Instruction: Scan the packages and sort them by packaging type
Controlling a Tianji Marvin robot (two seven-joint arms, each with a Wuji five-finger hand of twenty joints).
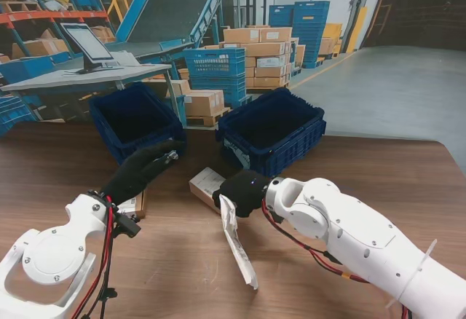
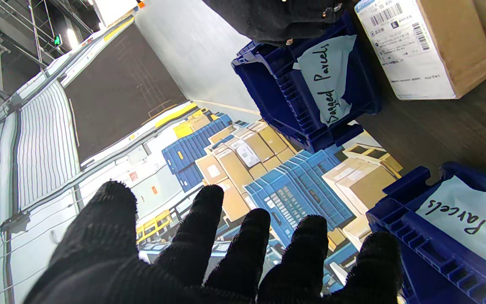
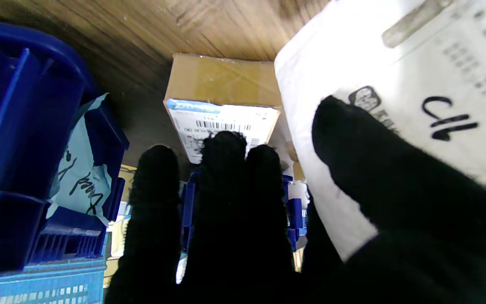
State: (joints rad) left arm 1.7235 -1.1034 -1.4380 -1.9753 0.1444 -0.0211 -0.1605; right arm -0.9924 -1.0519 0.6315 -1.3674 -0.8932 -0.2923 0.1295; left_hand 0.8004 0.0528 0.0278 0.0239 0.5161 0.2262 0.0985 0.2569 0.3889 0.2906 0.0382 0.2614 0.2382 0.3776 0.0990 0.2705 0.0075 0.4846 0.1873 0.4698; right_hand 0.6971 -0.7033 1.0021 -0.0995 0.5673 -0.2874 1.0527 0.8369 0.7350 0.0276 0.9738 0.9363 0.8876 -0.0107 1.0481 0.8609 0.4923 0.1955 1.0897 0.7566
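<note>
My right hand point(image 1: 244, 188) is shut on a flat white bagged parcel point(image 1: 237, 245), which hangs tilted just above the table; the thumb point(image 3: 352, 143) presses on its printed face point(image 3: 416, 71). A small cardboard box point(image 1: 205, 183) with a white label lies on the table right by that hand's fingers, also seen as the cardboard box point(image 3: 222, 95). My left hand point(image 1: 142, 170) is open with fingers point(image 2: 209, 236) spread, hovering near the left blue bin point(image 1: 138, 119). The right blue bin point(image 1: 273, 131) carries a paper label reading "Bagged Parcels" point(image 2: 325, 80).
A second small box point(image 1: 135, 204) lies partly hidden under my left wrist. Both bins stand at the far edge of the wooden table point(image 1: 378, 173). Beyond it are a grey desk with a monitor point(image 1: 87, 44), stacked cartons point(image 1: 262, 53) and blue crates point(image 1: 218, 71).
</note>
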